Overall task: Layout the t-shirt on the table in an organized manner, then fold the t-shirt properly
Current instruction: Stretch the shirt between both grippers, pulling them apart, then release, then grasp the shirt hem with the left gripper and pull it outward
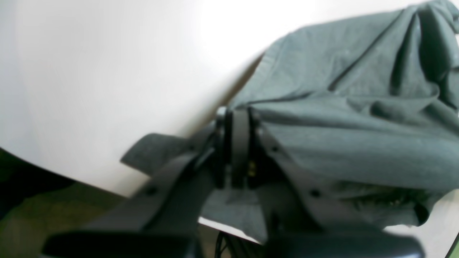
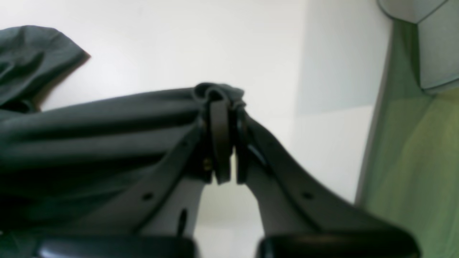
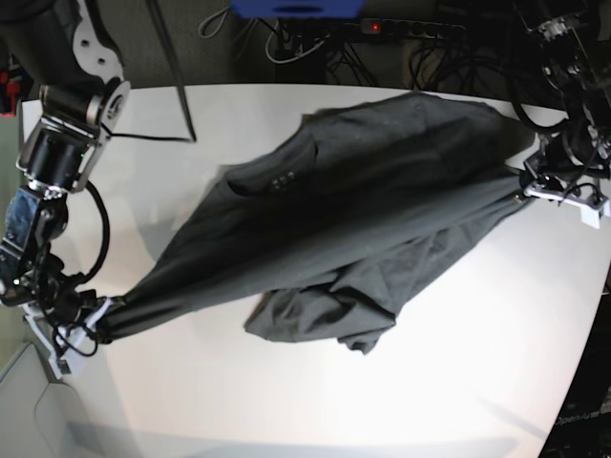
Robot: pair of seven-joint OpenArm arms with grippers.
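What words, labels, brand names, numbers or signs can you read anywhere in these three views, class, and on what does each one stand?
No text can be read in any view.
The t-shirt is plain, with only a small print showing.
The table carries no markings.
A faint mark at the base view's lower right corner is too small and blurred to read.

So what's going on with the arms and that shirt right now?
Left gripper and right gripper both clamped on t-shirt. Shirt stretched between them, bunched. Nothing in the way.
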